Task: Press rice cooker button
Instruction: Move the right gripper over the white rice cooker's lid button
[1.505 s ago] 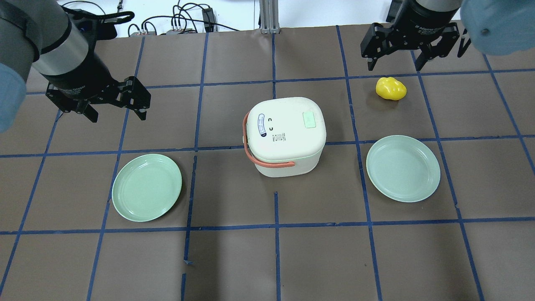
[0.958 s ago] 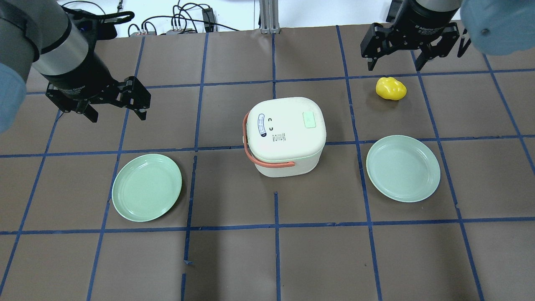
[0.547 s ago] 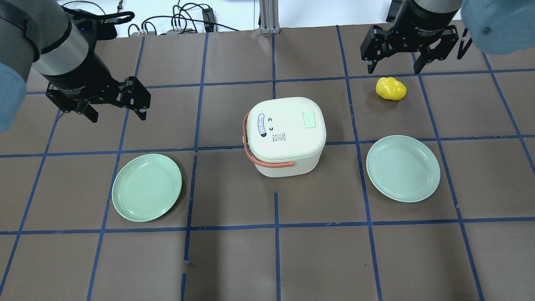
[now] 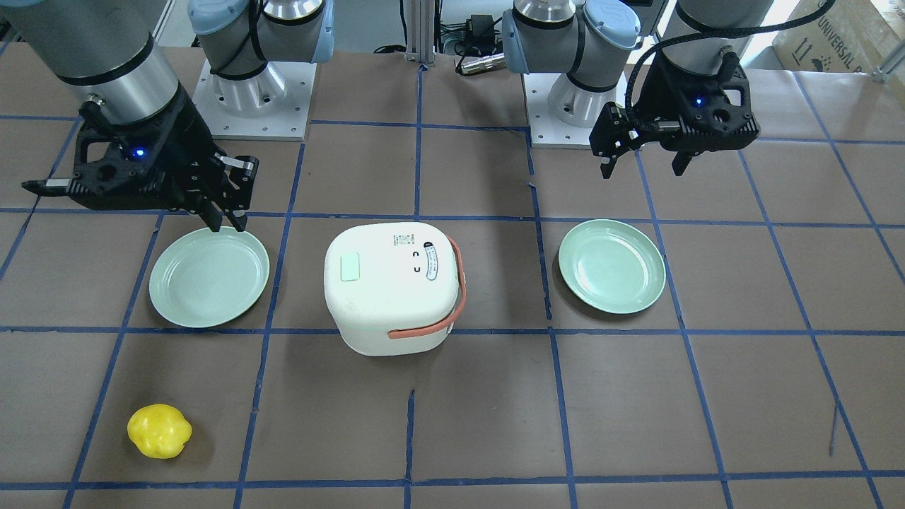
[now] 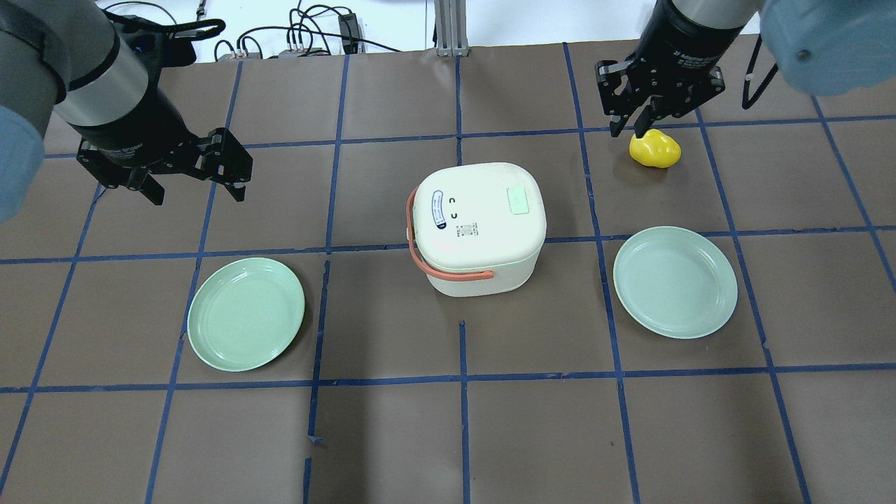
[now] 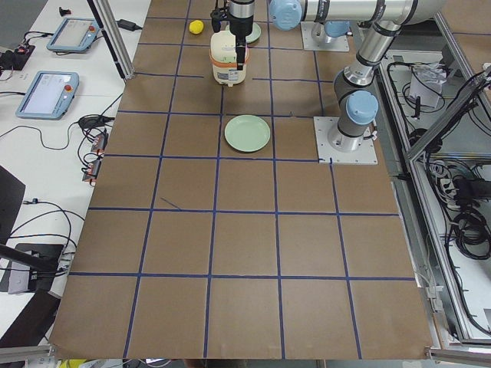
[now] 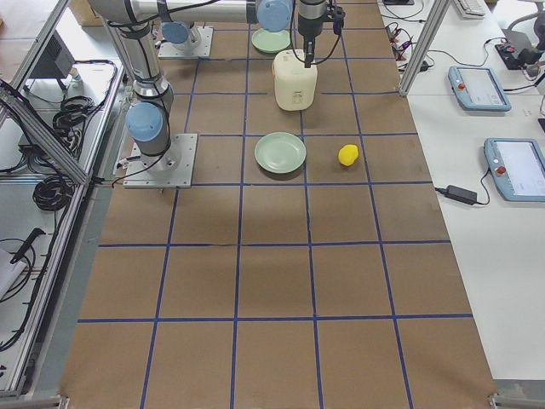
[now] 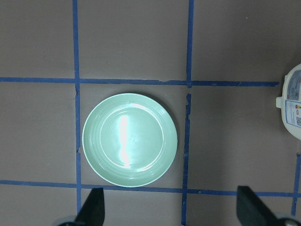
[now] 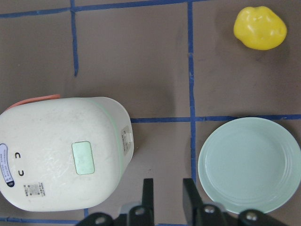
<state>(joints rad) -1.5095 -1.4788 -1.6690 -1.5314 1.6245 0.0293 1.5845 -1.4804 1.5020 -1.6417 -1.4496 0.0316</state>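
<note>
The white rice cooker (image 5: 476,224) stands shut at the table's middle, its salmon-orange handle folded down. A pale green rectangular button (image 5: 519,201) sits on the lid. It also shows in the front view (image 4: 389,283) and the right wrist view (image 9: 61,160). My right gripper (image 5: 628,128) hangs high, beyond and to the right of the cooker, its jaws partly closed and holding nothing. My left gripper (image 5: 197,189) is wide open and empty, high at the far left, above a green plate (image 8: 130,140).
Two green plates lie on either side of the cooker, the left plate (image 5: 246,313) and the right plate (image 5: 675,281). A yellow pepper-like object (image 5: 654,148) lies just under and right of my right gripper. Blue tape lines grid the brown table.
My right gripper has turned, shifted slightly left and partly closed its jaws from wide open. The left arm and the cooker have not moved.
</note>
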